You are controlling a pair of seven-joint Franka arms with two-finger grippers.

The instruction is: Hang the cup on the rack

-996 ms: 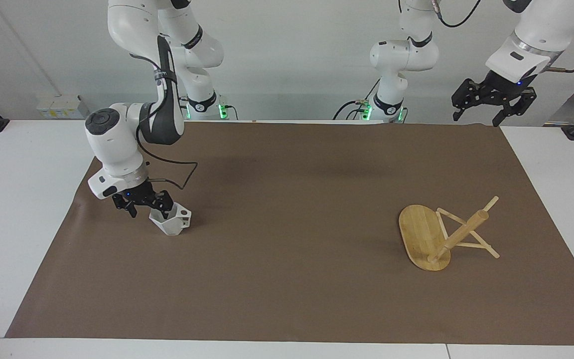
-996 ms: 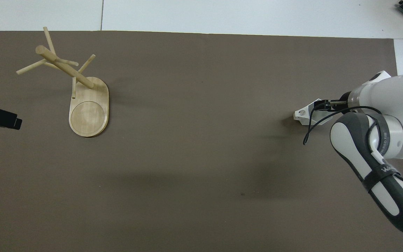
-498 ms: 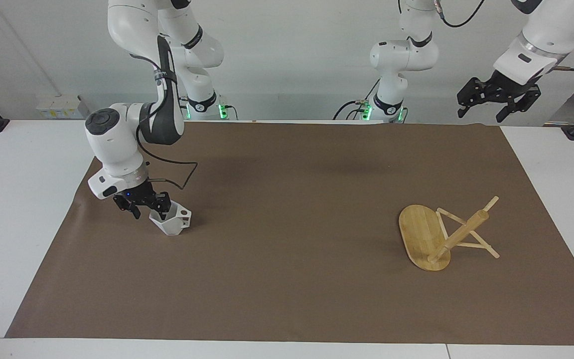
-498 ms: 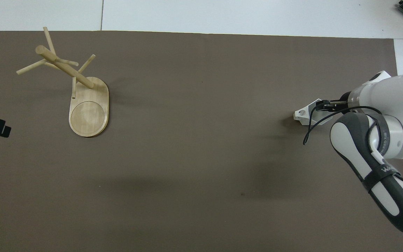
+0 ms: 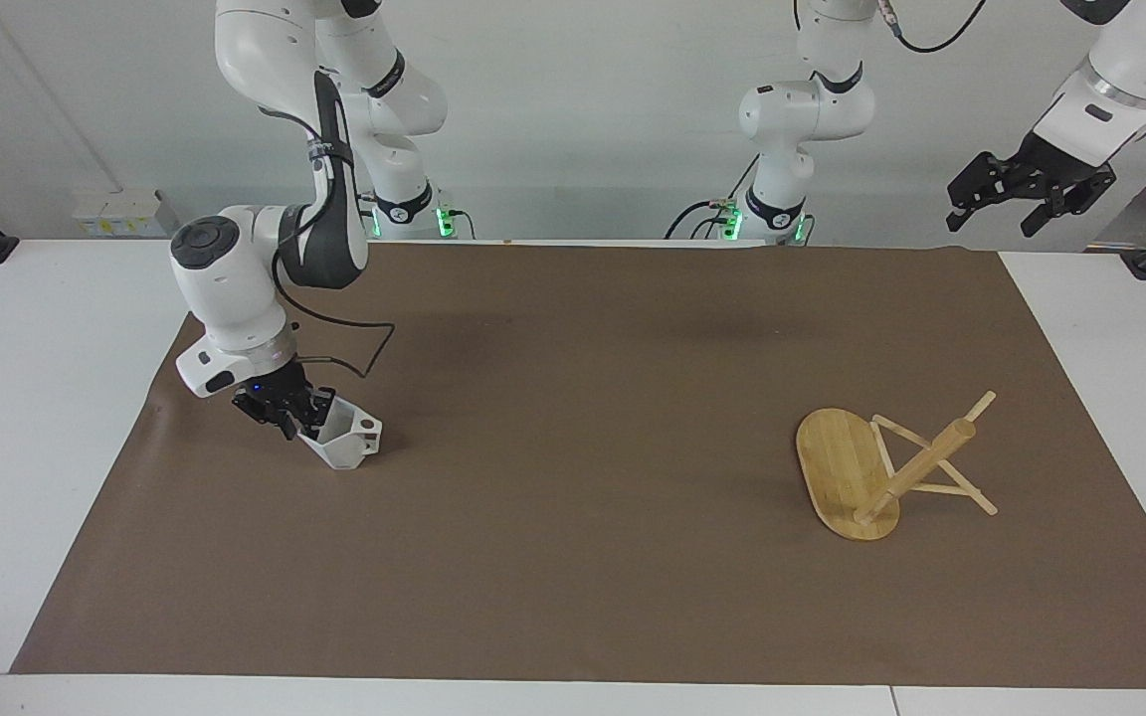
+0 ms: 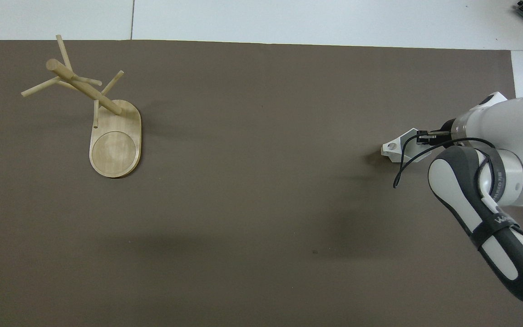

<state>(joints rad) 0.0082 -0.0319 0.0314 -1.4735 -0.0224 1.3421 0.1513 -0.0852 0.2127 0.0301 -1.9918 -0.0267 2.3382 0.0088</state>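
right gripper [image 5: 296, 416]: closing on the rim of the cup [image 5: 342, 437]
cup: tilted on the brown mat [image 5: 573, 438] (right arm's end)
rack [image 5: 889, 465]: left arm's end
left gripper [image 5: 1029, 187]: raised, fingers apart

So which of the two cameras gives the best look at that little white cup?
The facing view: the cup shows its faceted body, open rim and pierced handle, with the right gripper at its rim. In the overhead view the right arm covers part of the cup.
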